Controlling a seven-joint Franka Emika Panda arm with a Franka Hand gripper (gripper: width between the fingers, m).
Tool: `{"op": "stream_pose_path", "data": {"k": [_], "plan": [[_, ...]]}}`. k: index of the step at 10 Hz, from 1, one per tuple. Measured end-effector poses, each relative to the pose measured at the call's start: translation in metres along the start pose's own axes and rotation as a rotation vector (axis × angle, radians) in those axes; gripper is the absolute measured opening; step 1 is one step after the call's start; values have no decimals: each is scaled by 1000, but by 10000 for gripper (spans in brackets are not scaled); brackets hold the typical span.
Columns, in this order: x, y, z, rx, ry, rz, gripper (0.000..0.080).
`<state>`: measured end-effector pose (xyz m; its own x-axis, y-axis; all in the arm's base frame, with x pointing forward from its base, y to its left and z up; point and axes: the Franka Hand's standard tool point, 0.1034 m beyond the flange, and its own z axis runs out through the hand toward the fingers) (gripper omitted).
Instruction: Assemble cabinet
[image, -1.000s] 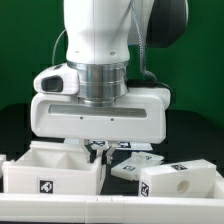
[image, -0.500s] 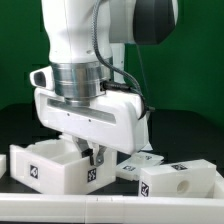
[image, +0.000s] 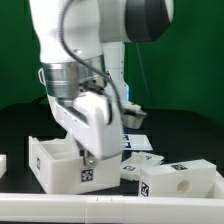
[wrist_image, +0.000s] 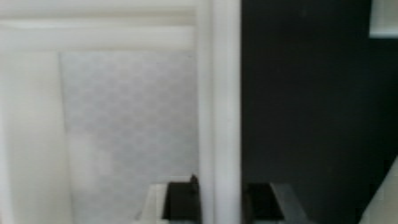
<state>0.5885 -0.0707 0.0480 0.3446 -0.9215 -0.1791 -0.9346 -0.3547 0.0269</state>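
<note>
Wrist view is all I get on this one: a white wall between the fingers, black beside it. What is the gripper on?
Observer: The gripper is shut on one side wall of an open-topped box.
Operator: Any other parts nearby?
Observer: Yes, a block with a round hole lies apart from the box, at the exterior view's right.
Operator: Does the box carry tags?
Observer: One marker tag shows on its outer face, just below the gripper.
</note>
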Motion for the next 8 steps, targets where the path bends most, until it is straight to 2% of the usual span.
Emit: {"op": "stream_pose_path", "data": {"k": [2, 6, 8], "plan": [[14, 3, -7, 14, -10, 239, 91], [7, -1, -4, 22, -31, 475, 91], [13, -5, -6, 24, -28, 467, 91]]}}
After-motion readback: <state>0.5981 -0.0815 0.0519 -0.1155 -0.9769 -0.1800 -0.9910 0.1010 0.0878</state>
